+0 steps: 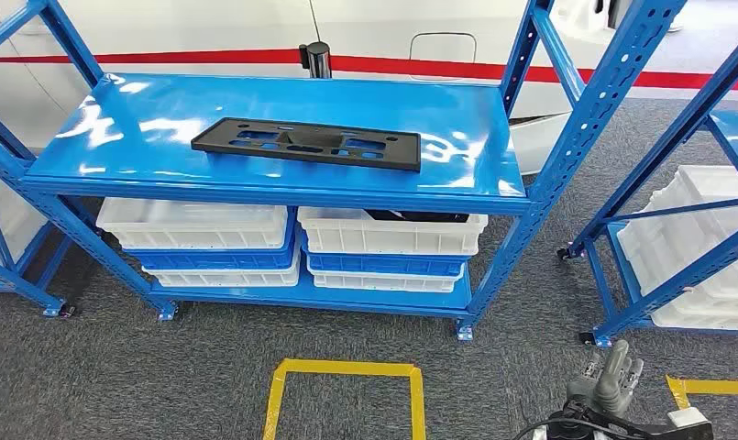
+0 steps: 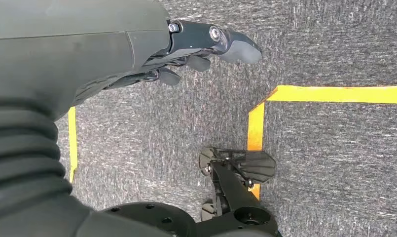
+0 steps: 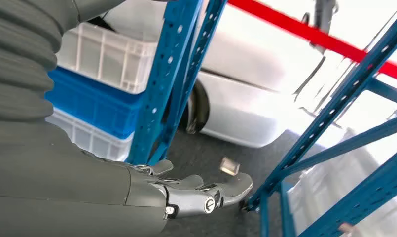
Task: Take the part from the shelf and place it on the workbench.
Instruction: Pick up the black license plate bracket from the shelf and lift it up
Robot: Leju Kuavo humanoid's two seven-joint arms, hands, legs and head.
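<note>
The part (image 1: 305, 144) is a long flat black plate with cut-outs. It lies on the top board of the blue shelf (image 1: 145, 137), near the middle. My right hand (image 1: 608, 380) hangs low at the bottom right, well below and to the right of the part, with nothing in it. In the right wrist view this hand (image 3: 196, 190) has its fingers stretched out beside a blue shelf post (image 3: 162, 98). My left hand (image 2: 196, 49) hangs over the grey carpet, fingers loosely apart and holding nothing.
White and blue bins (image 1: 195, 225) fill the lower shelf level. A second blue rack (image 1: 695, 229) with white bins stands at the right. A square of yellow tape (image 1: 346, 369) marks the carpet in front. A white vehicle stands behind a red barrier belt.
</note>
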